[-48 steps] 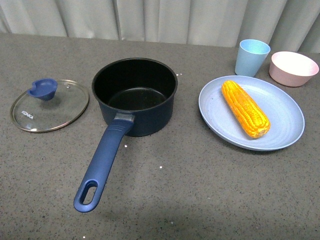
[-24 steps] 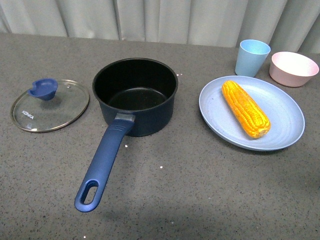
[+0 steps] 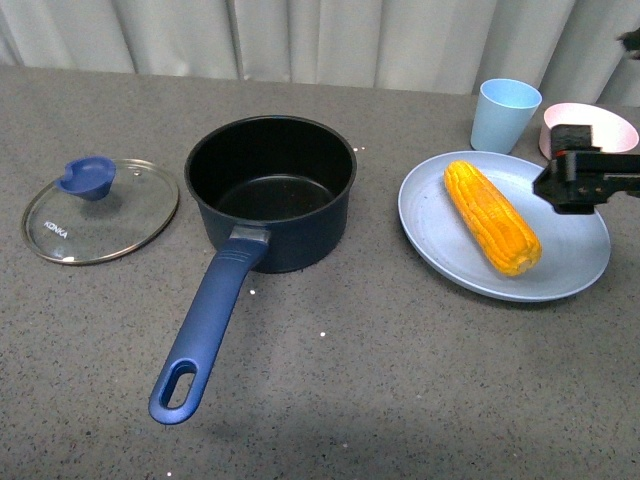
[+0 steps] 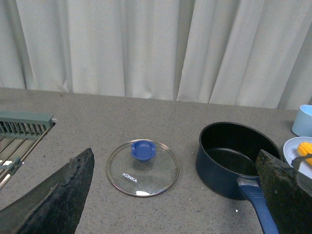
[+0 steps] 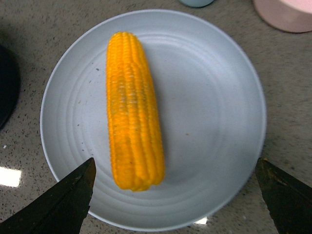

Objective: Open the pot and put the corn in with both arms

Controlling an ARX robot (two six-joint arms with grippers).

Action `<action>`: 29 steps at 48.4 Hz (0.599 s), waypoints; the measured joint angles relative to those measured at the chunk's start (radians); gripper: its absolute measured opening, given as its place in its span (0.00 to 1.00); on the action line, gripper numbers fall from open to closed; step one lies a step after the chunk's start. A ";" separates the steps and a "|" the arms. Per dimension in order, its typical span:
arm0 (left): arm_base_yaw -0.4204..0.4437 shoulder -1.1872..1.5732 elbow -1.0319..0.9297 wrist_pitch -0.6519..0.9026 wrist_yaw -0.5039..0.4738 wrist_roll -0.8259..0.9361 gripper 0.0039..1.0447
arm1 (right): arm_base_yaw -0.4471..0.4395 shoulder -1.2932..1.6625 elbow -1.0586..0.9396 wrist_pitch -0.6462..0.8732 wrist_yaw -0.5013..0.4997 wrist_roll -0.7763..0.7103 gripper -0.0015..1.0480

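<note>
The pot (image 3: 270,190) is already standing open, black inside and nothing in it. Its lid (image 3: 100,212) is lying flat on the table to the pot's left, clear of it. So the opening step looks done and the corn pickup is the step in hand.

The corn (image 3: 491,217) is lying on a plate (image 3: 570,265) to the right of the pot, not touching it. The right gripper (image 5: 174,159) is hanging above the side of the plate farther from the pot. Its jaws are spread wide and holding nothing, and the cob is showing between them, nearer one jaw than the other.

The left gripper (image 4: 174,151) is out of the front view. Its jaws are also gaping and empty, facing the lid and the pot from well back.

Next, I judge, the right arm needs to centre over the cob, turn so the jaws straddle its width, drop and pinch near the middle. The cob looks about as long as the pot is wide, so it may need tilting to go in.
</note>
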 joint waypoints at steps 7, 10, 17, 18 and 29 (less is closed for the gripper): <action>0.000 0.000 0.000 0.000 0.000 0.000 0.94 | 0.046 0.148 0.137 -0.074 0.010 0.008 0.91; 0.000 0.000 0.000 0.000 0.000 0.000 0.94 | 0.055 0.190 0.177 -0.102 0.027 0.010 0.91; 0.000 0.000 0.000 0.000 0.000 0.000 0.94 | 0.076 0.270 0.241 -0.142 0.035 0.015 0.91; 0.000 0.000 0.000 0.000 0.000 0.000 0.94 | 0.079 0.278 0.246 -0.147 0.035 0.015 0.91; 0.000 0.000 0.000 0.000 0.000 0.000 0.94 | 0.094 0.320 0.293 -0.190 0.035 0.026 0.74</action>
